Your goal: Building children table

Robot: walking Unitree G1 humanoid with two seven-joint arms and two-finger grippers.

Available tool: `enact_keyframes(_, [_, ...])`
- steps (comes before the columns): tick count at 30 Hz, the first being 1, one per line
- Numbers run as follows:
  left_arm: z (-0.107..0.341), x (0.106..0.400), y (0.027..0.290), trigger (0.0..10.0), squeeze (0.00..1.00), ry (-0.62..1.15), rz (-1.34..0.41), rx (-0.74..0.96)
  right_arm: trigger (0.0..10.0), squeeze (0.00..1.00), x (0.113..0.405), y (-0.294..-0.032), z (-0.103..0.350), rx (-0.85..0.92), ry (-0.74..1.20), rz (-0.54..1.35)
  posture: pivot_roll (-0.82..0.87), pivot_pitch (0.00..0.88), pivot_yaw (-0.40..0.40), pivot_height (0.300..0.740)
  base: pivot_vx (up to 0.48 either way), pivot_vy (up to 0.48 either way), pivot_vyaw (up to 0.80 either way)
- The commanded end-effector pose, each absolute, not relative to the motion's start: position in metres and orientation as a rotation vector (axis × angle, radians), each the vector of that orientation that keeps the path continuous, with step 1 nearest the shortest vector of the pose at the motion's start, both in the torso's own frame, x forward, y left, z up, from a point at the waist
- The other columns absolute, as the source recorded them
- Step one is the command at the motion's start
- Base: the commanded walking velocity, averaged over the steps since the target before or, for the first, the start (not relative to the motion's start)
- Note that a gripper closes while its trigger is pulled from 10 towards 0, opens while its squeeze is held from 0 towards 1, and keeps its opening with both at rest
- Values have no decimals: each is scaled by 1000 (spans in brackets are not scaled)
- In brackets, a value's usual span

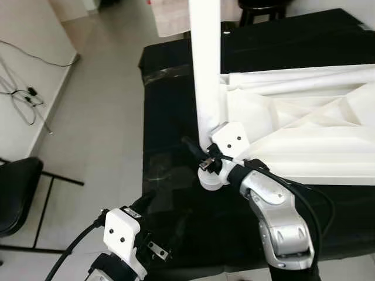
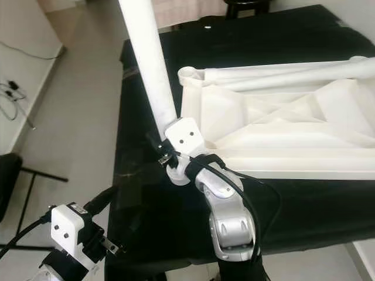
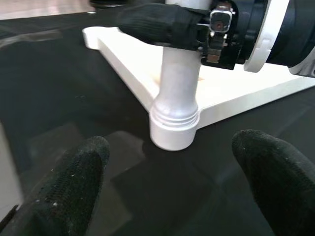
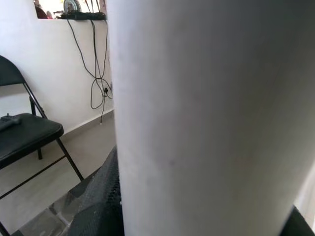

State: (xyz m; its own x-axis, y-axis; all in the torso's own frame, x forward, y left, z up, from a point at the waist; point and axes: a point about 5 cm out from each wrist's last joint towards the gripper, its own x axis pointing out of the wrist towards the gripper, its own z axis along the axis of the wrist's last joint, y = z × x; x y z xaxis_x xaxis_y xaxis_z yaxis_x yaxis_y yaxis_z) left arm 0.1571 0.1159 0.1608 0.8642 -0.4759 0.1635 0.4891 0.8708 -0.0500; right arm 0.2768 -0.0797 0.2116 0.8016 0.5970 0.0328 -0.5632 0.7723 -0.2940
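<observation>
The right gripper (image 1: 206,157) pinched one upright white leg (image 1: 206,76) just above the corner socket (image 3: 171,132) of the upturned tabletop (image 1: 304,134), which lay on a black table (image 1: 170,117). The left gripper (image 1: 157,202) hovered near, fingers (image 3: 74,172) spread and holding nothing. The step looked like seating this leg; next it likely needed twisting or pressing home. Two more legs (image 2: 281,73) lay on the tabletop.

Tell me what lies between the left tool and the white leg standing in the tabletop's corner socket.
Only bare black surface. In the left wrist view, the left tool is open and faces the white leg with nothing between. The right tool grips that leg higher up.
</observation>
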Motion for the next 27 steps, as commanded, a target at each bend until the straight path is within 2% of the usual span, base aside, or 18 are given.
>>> enact_keyframes(1, [158, 155, 116, 10000, 0, -132, -499, -92, 0, 0, 283, -96, 170, -336, 118, 548, -17, 270, 92, 740, 0, 0, 0])
enact_keyframes(2, [158, 155, 117, 10000, 0, -132, -496, -92, 3333, 0, 285, -93, 176, -315, 98, 567, -16, 270, 92, 740, 0, 0, 0])
enact_keyframes(3, [158, 155, 117, 10000, 0, -131, -498, -94, 10000, 0, 289, -88, 186, -241, 63, 619, -17, 272, 90, 740, 0, 0, 0])
enact_keyframes(4, [158, 155, 116, 10000, 0, -131, -502, -96, 10000, 584, 295, -84, 200, -200, -4, 696, -18, 272, 90, 740, 0, 0, 0])
enact_keyframes(6, [158, 154, 116, 10000, 0, -130, -505, -97, 10000, 584, 299, -81, 210, -177, -52, 749, -18, 272, 90, 740, 0, 0, 0])
enact_keyframes(7, [158, 154, 115, 10000, 0, -130, -508, -99, 10000, 1000, 300, -76, 220, -100, -74, 893, -14, 271, 87, 740, 0, 0, 0])
enact_keyframes(8, [158, 154, 115, 10000, 0, -130, -510, -100, 10000, 1000, 299, -73, 226, -53, -86, 985, -14, 271, 87, 740, 0, 0, 0])
enact_keyframes(10, [158, 153, 115, 10000, 0, -130, -510, -101, 10000, 1000, 293, -74, 237, -109, -136, 1262, -9, 271, 87, 740, 0, 0, 0])
enact_keyframes(11, [158, 153, 115, 10000, 0, -130, -510, -101, 10000, 1000, 293, -74, 237, -109, -136, 1262, -9, 271, 87, 740, 0, 0, 0])
enact_keyframes(13, [158, 152, 114, 10000, 0, -129, -509, -101, 10000, 1000, 295, -80, 243, -220, -156, 1452, 10, 268, 84, 740, 0, 0, 0])
enact_keyframes(16, [158, 152, 114, 10000, 0, -129, -508, -100, 10000, 1000, 295, -82, 245, -245, -154, 1507, 10, 268, 84, 740, 0, 0, 0])
enact_keyframes(17, [159, 151, 114, 10000, 0, -128, -506, -100, 10000, 663, 299, -82, 248, -256, -135, 1571, 12, 269, 84, 740, 0, 0, 0])
enact_keyframes(18, [159, 150, 114, 10000, 0, -128, -506, -100, 10000, 0, 301, -81, 249, -281, -121, 1632, 19, 269, 85, 740, 0, 0, 0])
enact_keyframes(21, [160, 149, 114, 10000, 0, -126, -506, -100, 10000, 0, 307, -74, 254, -308, -89, 1767, 27, 273, 84, 740, 0, 0, 0])
enact_keyframes(25, [160, 148, 113, 10000, 0, -125, -506, -100, 10000, 0, 311, -71, 255, -301, -67, 1818, 30, 276, 84, 740, 0, 0, 0])
enact_keyframes(26, [160, 147, 113, 10000, 0, -124, -506, -101, 2510, 0, 312, -70, 255, -303, -62, 1831, 36, 279, 82, 740, 0, 0, 0])
enact_keyframes(27, [160, 147, 113, 10000, 0, -123, -506, -101, 0, 0, 313, -69, 256, -291, -53, 1861, 36, 279, 82, 740, 0, 0, 0])
